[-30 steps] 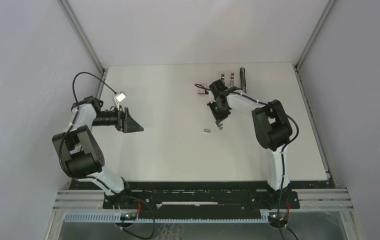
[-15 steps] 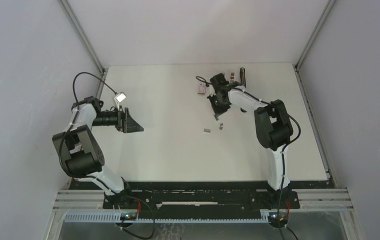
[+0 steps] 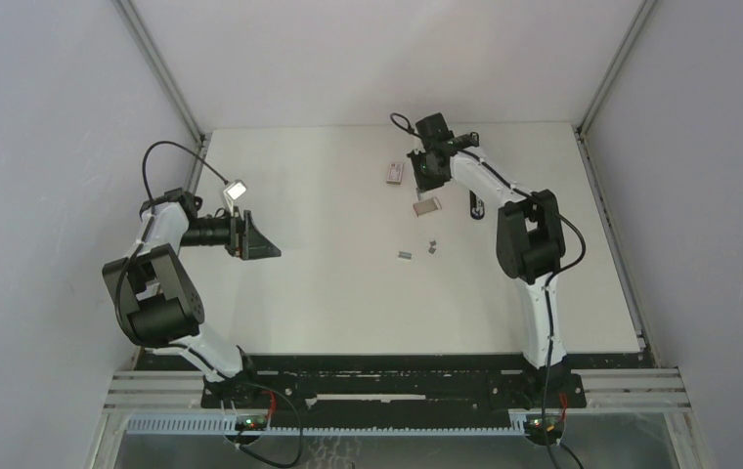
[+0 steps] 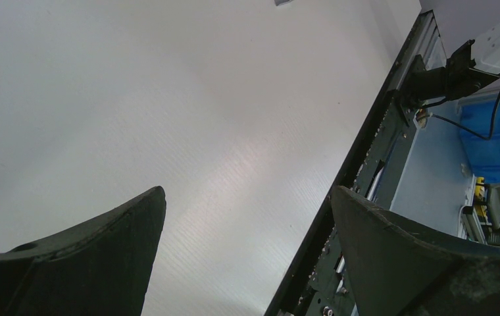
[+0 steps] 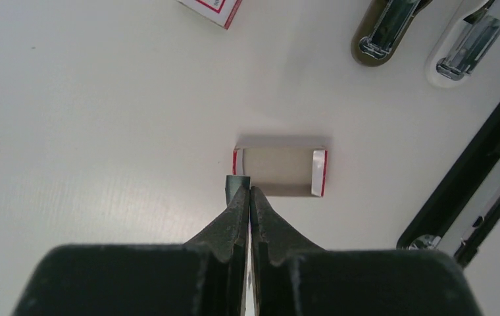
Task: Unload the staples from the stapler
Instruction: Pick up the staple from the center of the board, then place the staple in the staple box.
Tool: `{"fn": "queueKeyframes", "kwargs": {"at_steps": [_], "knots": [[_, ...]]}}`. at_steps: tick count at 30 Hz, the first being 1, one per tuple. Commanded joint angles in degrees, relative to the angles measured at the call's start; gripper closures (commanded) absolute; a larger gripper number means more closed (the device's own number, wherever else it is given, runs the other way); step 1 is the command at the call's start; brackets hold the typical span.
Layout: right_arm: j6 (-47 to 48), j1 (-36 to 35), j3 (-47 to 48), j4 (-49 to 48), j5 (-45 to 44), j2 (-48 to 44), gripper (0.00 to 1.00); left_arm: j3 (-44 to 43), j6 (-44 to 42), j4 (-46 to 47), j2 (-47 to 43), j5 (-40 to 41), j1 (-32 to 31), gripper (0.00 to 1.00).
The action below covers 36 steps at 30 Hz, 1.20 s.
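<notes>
Nearest the bases, the left gripper [image 4: 247,197] hung over the table [image 3: 328,293], its jaws wide apart. Farther out, a short strip of staples [image 3: 405,255] and two smaller bits lay loose. Beyond them the right gripper [image 5: 249,189], jaws pressed together, pointed at the near edge of an open cardboard tray [image 5: 279,170]. The stapler [image 5: 461,174] lay just right of it. A pink-and-white box [image 5: 211,8] and two small staplers [image 5: 384,29] lay farthest.

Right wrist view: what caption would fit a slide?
Shut right hand poised by a small open tray, dark strip at its tips, black stapler alongside.
</notes>
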<state>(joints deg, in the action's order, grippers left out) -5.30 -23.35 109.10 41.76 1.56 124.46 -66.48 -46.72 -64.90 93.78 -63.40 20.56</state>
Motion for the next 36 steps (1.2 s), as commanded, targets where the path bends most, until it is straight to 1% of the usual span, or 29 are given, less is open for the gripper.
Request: {"fn": "queueKeyframes", "kwargs": {"at_steps": [1,12,36], "knots": [[-1.4,0.4,3.5,1.3,-1.0,3.2,1.0,-2.5,-1.5,-0.5,-0.1,-2.2,0.5,0.0],[-0.8,0.7,5.4,1.4,-1.2,7.1,1.0,-2.6,-1.5,-0.6,0.0,-2.2,0.4,0.0],[0.5,0.1,7.5,4.1,-1.8,9.6,1.0,-2.6,-1.7,-0.7,0.3,-2.2,0.5,0.0]]}}
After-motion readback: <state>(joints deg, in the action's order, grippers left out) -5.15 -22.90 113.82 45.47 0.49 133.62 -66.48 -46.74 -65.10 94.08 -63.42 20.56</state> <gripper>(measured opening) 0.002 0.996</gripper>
